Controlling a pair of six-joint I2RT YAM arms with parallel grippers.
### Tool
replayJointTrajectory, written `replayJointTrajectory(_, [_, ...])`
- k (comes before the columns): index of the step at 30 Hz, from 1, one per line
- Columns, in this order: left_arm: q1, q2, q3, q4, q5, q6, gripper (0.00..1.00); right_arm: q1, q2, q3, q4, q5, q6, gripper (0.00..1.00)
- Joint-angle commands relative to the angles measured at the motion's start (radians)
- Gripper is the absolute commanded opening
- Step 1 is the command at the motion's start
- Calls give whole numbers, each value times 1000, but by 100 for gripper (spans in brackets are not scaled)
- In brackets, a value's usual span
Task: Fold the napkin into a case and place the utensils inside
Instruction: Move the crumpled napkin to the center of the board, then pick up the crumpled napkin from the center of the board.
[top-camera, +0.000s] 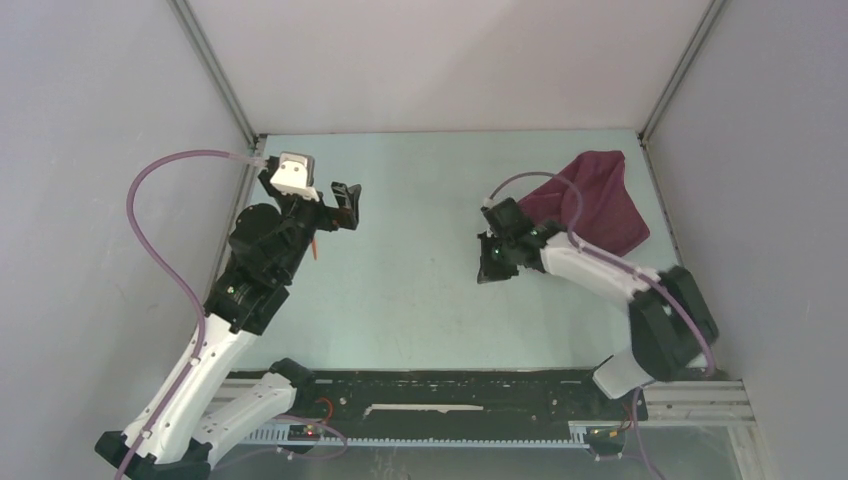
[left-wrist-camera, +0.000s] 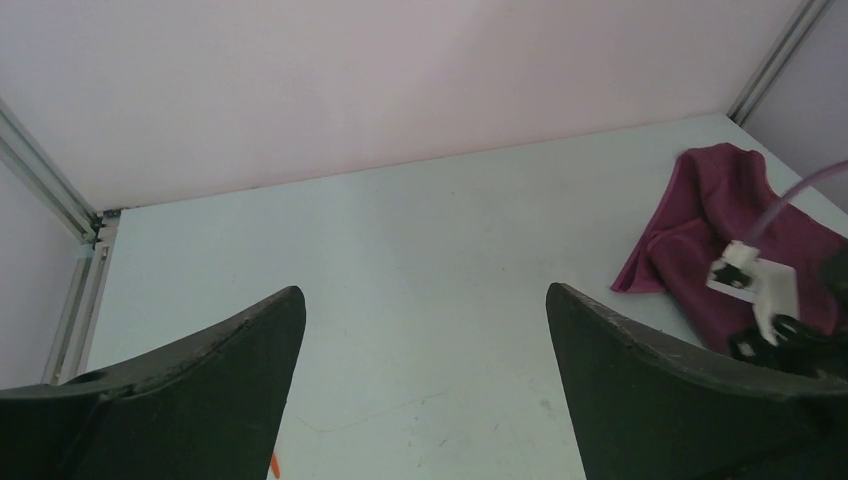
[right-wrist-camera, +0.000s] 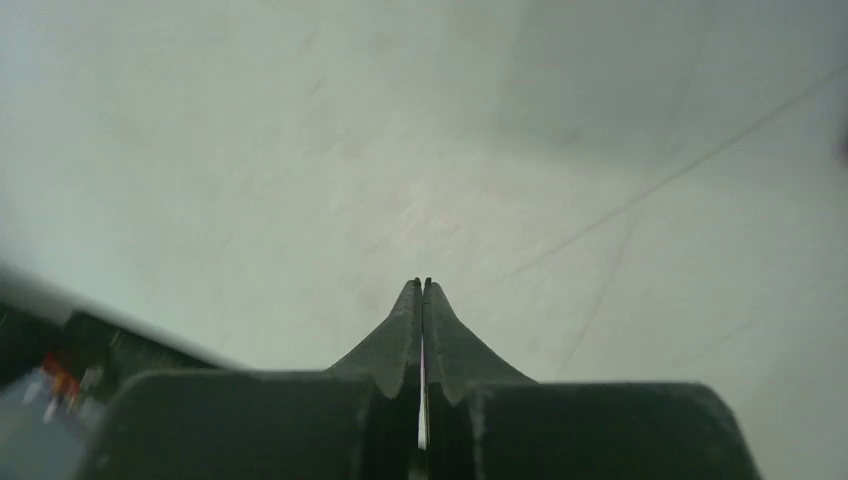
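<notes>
Fingers (right-wrist-camera: 398, 335) of my right gripper (right-wrist-camera: 421, 288) are pressed flat together, tip against tip, and I see nothing clamped between them. In the right wrist view they point at bare table (top-camera: 420, 310) with faint scratch lines and no cloth under them. From the top view this gripper (top-camera: 486, 272) sits right of centre, angled toward the near left, apart from the napkin.

Next out, on the left side, one orange utensil (top-camera: 316, 246) shows as a thin sliver on the table, mostly covered by my left arm. The left wrist view catches only an orange tip (left-wrist-camera: 274, 463) at the bottom edge, just beside the left finger. I cannot tell which piece it is, and I cannot locate any other.

My left gripper (top-camera: 342, 206) is held above the table on the far left, near the corner post. Its jaws are spread wide with nothing between them (left-wrist-camera: 425, 292).

Farthest out, the napkin (top-camera: 612, 205) lies in the far right corner, bunched and creased, not folded into a case. Its far edge reaches close to the back wall (top-camera: 440, 60). In the left wrist view the right arm's white wrist block (left-wrist-camera: 756, 284) overlaps the near part of the cloth (left-wrist-camera: 705, 205).
</notes>
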Motion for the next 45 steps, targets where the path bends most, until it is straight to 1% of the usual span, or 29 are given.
replayJointTrajectory(1, [-5, 14, 4, 38, 52, -26, 100, -51, -227, -107, 40, -156, 8, 0])
replayJointTrajectory(2, [-5, 18, 5, 38, 59, -32, 100, -82, -251, -120, 44, -127, 6, 18])
replayJointTrajectory(3, [-5, 20, 7, 38, 64, -36, 100, -110, -259, -122, 35, -26, 3, 69])
replayJointTrajectory(4, [-5, 22, 9, 38, 70, -39, 100, -131, -252, -110, 24, 78, -9, 86])
replayJointTrajectory(5, [-5, 22, 8, 39, 73, -42, 100, -156, -228, -87, -1, 151, -26, 97])
replayJointTrajectory(6, [-5, 22, 6, 41, 74, -44, 100, -188, -197, -57, -26, 212, -33, 99])
replayJointTrajectory(8, [-6, 20, 1, 44, 70, -45, 100, -272, -120, 6, -38, 272, -21, 100])
replayJointTrajectory(10, [-5, 18, -4, 47, 68, -45, 100, -359, -21, 68, -17, 261, -19, 100])
replayJointTrajectory(11, [-5, 17, -7, 50, 68, -45, 100, -388, 22, 106, -17, 282, -17, 100])
replayJointTrajectory(16, [-5, 21, -14, 57, 65, -40, 100, -459, 282, 367, -125, 341, -39, 99])
replayJointTrajectory(17, [-5, 23, -15, 59, 68, -42, 100, -460, 316, 403, -139, 375, -47, 98])
replayJointTrajectory(18, [-5, 25, -16, 59, 73, -45, 100, -462, 343, 427, -152, 399, -56, 93])
replayJointTrajectory(19, [-5, 28, -14, 59, 82, -49, 100, -464, 363, 446, -166, 413, -62, 88])
replayJointTrajectory(20, [-5, 28, -13, 59, 90, -51, 100, -464, 374, 458, -180, 420, -64, 80])
replayJointTrajectory(23, [-6, 24, -12, 59, 99, -56, 100, -435, 346, 405, -157, 387, -81, 47])
replayJointTrajectory(25, [-6, 21, -11, 59, 101, -58, 100, -385, 296, 328, -137, 386, -96, 20])
replayJointTrajectory(26, [-6, 21, -11, 59, 102, -59, 100, -357, 258, 297, -133, 376, -99, 3])
replayJointTrajectory(27, [-5, 22, -11, 59, 105, -60, 100, -322, 226, 263, -129, 350, -101, 0])
replayJointTrajectory(31, [-5, 28, -8, 59, 107, -65, 100, -145, 52, 140, -54, 127, -91, 0])
replayJointTrajectory(33, [-5, 29, -6, 58, 103, -70, 100, -23, -13, 121, -32, 70, -48, 0])
replayJointTrajectory(34, [-5, 30, -7, 58, 101, -75, 100, 51, -32, 116, -10, 30, -26, 0])
replayJointTrajectory(35, [-5, 32, -7, 58, 96, -84, 100, 97, -50, 109, 8, -6, -1, 0])
replayJointTrajectory(37, [-14, 43, 1, 42, 64, -132, 100, 152, -69, 79, 63, -64, 52, 0])
replayJointTrajectory(38, [-18, 52, 12, 20, 31, -167, 100, 165, -73, 70, 90, -91, 60, 4])
replayJointTrajectory(39, [-19, 61, 27, -16, 18, -210, 100, 167, -69, 67, 93, -101, 64, 12])
replayJointTrajectory(41, [-19, 67, 27, -86, 3, -326, 100, 159, -58, 68, 82, -138, 44, 42])
replayJointTrajectory(42, [-19, 63, 6, -103, 24, -380, 100, 152, -58, 68, 76, -154, 21, 50])
replayJointTrajectory(44, [-19, 47, -64, -114, 90, -474, 100, 126, -71, 56, 51, -131, -8, 66])
replayJointTrajectory(45, [-19, 38, -109, -114, 122, -527, 100, 103, -81, 47, 45, -132, -23, 69])
